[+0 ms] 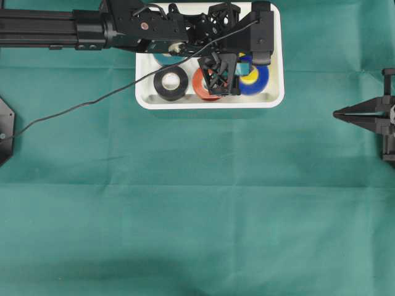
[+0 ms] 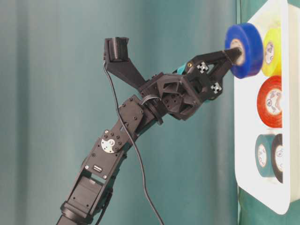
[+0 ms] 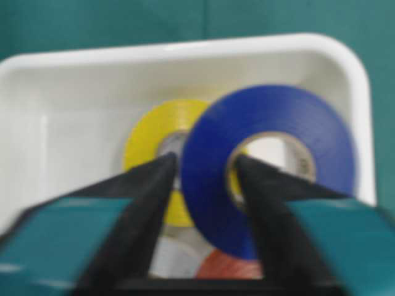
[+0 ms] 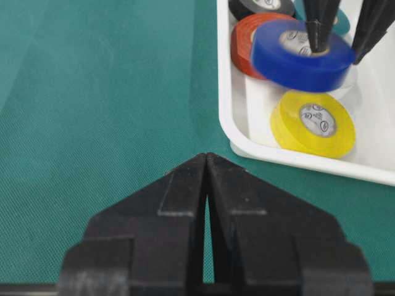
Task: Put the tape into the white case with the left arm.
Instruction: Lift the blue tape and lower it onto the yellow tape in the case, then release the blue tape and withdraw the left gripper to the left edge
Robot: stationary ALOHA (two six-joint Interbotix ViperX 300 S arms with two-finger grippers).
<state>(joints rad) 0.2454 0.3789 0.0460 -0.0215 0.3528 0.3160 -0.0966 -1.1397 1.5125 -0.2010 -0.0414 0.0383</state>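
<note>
While straddled by left gripper (image 3: 207,179), blue tape (image 3: 271,166) over white case (image 3: 185,55)

The desk (image 4: 92,92) is covered in a matt teal cloth with a fine woven grain and faint fold creases, while the white case (image 4: 225,92) at the upper right of the right wrist view looks like smooth, slightly glossy plastic. The blue tape (image 4: 296,58), yellow tape (image 4: 315,123) and orange tape (image 4: 244,37) have smooth, satiny vinyl sides around pale printed paper cores. The right end effector (image 4: 207,166) is matt black plastic with a faintly ribbed surface.
</note>
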